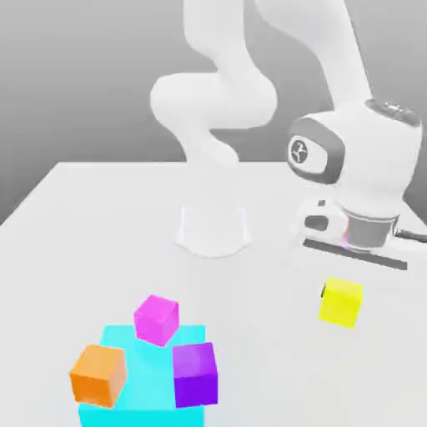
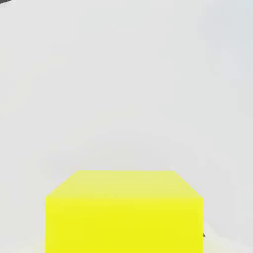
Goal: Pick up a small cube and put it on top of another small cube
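The small bright yellow cube [image 1: 340, 302] is at the exterior view's right, directly under the arm's white hand. My gripper [image 1: 340, 292] is shut on it; a dark fingertip [image 1: 324, 291] shows against the cube's left face, and the rest of the fingers are hidden. In the hand view the yellow cube [image 2: 123, 212] looms very close. A magenta cube [image 1: 156, 318], an orange cube [image 1: 98, 375] and a purple cube [image 1: 194, 374], all of the same small size, stand together at the front left.
The three cubes rest on a flat cyan block [image 1: 142, 414] at the table's front edge. The arm's round white base [image 1: 213, 230] stands mid-table, behind them. The white tabletop [image 1: 267, 350] lies bare between the cyan block and the yellow cube.
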`<state>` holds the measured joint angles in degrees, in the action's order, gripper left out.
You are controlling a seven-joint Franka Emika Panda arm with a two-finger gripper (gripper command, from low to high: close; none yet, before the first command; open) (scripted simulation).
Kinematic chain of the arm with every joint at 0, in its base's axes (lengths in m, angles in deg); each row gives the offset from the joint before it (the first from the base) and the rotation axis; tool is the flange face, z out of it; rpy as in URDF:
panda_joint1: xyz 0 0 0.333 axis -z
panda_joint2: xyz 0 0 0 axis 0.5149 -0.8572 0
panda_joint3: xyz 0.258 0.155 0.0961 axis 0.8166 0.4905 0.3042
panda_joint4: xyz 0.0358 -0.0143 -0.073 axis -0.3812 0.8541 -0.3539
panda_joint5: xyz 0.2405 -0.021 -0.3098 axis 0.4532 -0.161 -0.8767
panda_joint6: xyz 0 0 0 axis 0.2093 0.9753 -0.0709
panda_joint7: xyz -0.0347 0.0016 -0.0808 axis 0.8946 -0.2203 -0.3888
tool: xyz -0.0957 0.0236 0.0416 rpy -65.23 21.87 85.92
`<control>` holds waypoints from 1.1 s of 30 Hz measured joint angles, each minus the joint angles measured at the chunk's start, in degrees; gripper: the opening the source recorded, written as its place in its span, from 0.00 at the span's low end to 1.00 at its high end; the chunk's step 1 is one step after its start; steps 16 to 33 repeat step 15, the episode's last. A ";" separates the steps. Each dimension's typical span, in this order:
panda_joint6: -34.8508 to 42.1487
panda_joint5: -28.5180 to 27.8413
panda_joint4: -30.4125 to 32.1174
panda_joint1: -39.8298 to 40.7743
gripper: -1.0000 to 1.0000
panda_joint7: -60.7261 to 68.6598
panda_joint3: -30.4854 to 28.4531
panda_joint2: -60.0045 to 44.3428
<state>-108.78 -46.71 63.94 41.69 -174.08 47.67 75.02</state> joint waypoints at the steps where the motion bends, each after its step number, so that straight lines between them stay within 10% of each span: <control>1: 1.50 1.60 -0.03 1.62 0.00 0.10 -1.36 1.73; 11: 2.33 10.71 1.77 11.81 0.00 -0.40 -14.66 6.73; 12: 0.14 10.46 2.24 11.94 1.00 -0.64 -14.59 5.03; 33: 0.14 10.46 2.24 11.94 1.00 -0.64 -14.59 5.03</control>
